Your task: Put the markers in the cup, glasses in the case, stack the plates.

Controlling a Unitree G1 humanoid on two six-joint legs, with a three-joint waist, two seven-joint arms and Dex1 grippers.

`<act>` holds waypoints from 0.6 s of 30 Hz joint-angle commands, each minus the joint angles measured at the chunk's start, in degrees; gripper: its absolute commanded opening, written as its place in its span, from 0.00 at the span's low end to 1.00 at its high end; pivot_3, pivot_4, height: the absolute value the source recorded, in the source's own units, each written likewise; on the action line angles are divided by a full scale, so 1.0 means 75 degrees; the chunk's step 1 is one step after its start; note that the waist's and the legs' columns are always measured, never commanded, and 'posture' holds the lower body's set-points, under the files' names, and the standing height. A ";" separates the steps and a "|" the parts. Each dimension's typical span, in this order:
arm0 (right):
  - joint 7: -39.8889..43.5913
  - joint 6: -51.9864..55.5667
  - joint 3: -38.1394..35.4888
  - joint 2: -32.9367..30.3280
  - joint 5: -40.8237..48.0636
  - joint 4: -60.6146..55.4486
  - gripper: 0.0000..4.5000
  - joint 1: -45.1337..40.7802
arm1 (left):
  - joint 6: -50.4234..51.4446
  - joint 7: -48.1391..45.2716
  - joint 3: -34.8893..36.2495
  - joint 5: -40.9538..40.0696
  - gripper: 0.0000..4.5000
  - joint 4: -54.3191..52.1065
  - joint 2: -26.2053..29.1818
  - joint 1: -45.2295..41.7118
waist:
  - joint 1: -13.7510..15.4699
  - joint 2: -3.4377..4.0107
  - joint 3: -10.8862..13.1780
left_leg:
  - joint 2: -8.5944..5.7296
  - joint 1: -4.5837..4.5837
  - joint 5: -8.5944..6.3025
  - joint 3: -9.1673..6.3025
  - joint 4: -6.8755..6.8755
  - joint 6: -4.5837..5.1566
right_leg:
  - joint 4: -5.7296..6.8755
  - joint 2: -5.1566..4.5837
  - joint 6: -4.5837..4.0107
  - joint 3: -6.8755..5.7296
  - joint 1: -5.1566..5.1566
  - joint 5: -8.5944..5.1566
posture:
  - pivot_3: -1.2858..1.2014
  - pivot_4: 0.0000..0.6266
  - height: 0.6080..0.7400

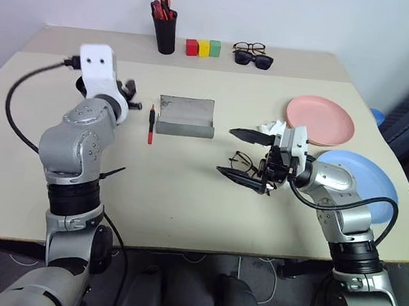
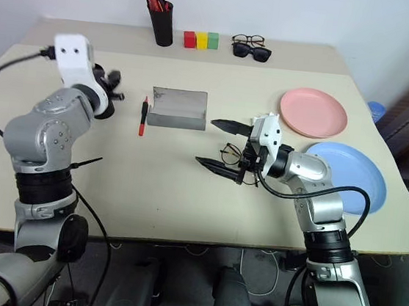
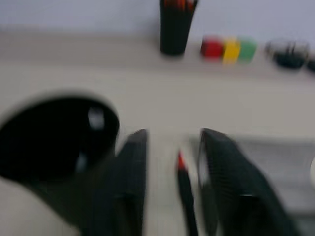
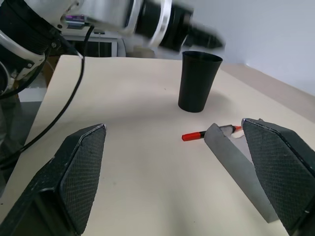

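The black tapered cup stands upright on the table, and my left gripper hovers open just beside and above its rim. A red marker lies flat between the cup and the open grey case. The wire-rimmed glasses lie on the table right of the case. My right gripper points left, open wide, one finger on each side of the glasses and nothing gripped. The pink plate and blue plate lie side by side at the right.
At the back stand a black pen holder with red pens, three coloured blocks, and spectacles with sunglasses. A crumpled white scrap lies near the pink plate. The blue plate lies near the table's right edge.
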 commanded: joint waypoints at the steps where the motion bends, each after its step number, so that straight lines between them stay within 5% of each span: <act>1: -0.0063 -0.0066 -0.0111 0.0048 0.0062 -0.0251 1.00 -0.0024 | 0.0271 0.0067 -0.0065 0.0108 0.77 0.0503 0.0067 -0.0274 | -0.0001 -0.0002 0.0001 | 0.0000 0.0000 0.0000 0.0000 0.0000 0.0000 | 0.0000 0.0000 0.0000 0.0000 -0.0001 0.0000 | 0.52 0.24 1.00; 2: -0.0065 -0.0068 -0.0127 0.0042 0.0061 -0.0246 1.00 -0.0019 | 0.0266 -0.0084 -0.0227 0.0121 0.87 0.0720 0.0151 -0.0321 | -0.0001 -0.0002 0.0001 | 0.0000 0.0000 0.0000 0.0000 0.0000 0.0000 | 0.0000 0.0000 0.0000 0.0000 -0.0001 0.0000 | 0.52 0.24 1.00; 15: -0.0232 -0.0093 -0.0232 -0.0040 0.0059 -0.0412 1.00 0.0246 | 0.0120 -0.0618 -0.1006 0.0449 0.87 0.2601 0.0560 -0.0811 | -0.0010 -0.0002 0.0002 | 0.0000 0.0001 0.0000 0.0000 -0.0006 0.0000 | 0.0003 0.0000 0.0001 -0.0001 -0.0006 0.0001 | 0.52 0.24 1.00; 18: -0.0308 -0.0054 -0.0238 -0.0055 0.0071 -0.0508 1.00 0.0304 | 0.0065 -0.0594 -0.1015 0.0516 0.67 0.2594 0.0518 -0.0779 | -0.0007 -0.0002 0.0002 | 0.0000 0.0000 0.0000 0.0000 -0.0007 -0.0001 | 0.0002 0.0000 0.0024 -0.0001 -0.0006 0.0014 | 0.52 0.24 1.00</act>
